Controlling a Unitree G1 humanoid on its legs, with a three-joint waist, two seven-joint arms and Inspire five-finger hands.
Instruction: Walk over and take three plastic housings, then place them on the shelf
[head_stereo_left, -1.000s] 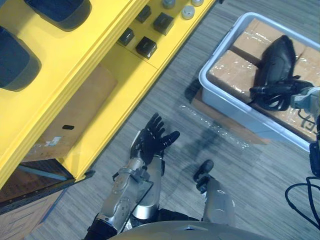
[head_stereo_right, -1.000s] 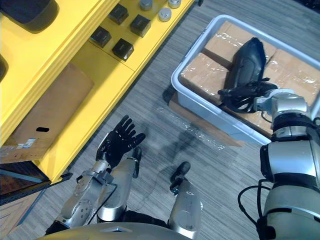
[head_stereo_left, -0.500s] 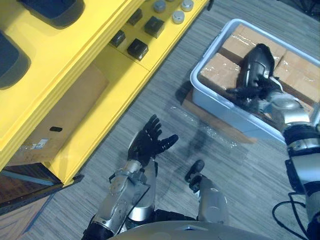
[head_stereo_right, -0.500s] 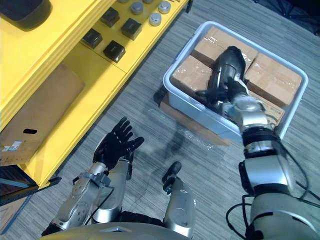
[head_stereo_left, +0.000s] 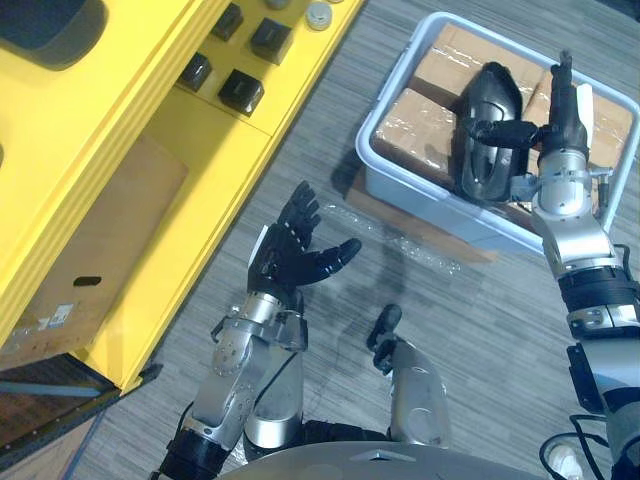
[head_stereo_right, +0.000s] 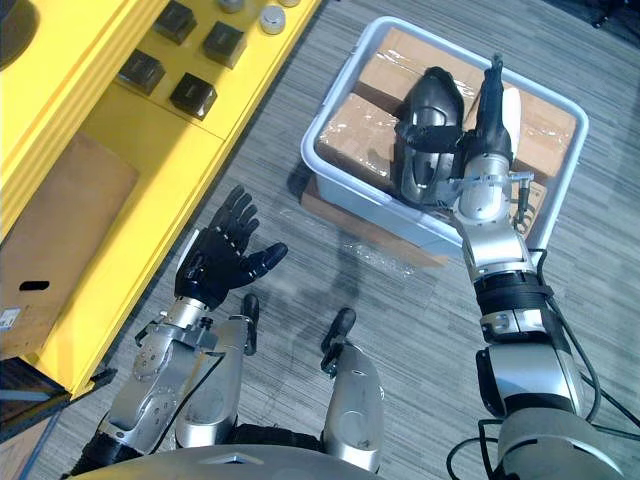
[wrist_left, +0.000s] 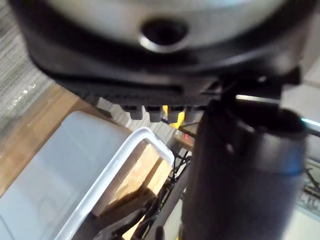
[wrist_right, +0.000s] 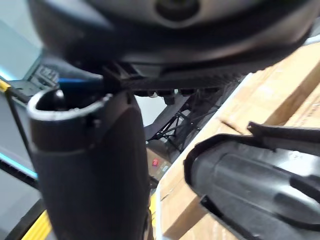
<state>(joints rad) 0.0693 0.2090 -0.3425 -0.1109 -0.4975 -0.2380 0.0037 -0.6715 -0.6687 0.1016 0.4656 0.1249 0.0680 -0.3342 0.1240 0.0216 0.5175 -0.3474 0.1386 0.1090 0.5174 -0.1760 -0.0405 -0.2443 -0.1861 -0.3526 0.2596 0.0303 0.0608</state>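
Right robot hand (head_stereo_left: 555, 120) at 1 o'clock, inside grey bin (head_stereo_left: 430, 205). Fingers straight along right side of black plastic housing (head_stereo_left: 485, 95), thumb reaching across it; no closed grasp. Housing lies on cardboard boxes (head_stereo_left: 425, 125) in bin. Left robot hand (head_stereo_left: 290, 258) near centre, over floor, palm facing right, fingers spread, holding nothing. Yellow shelf (head_stereo_left: 150, 120) at 10 o'clock, carrying small black blocks (head_stereo_left: 240, 92).
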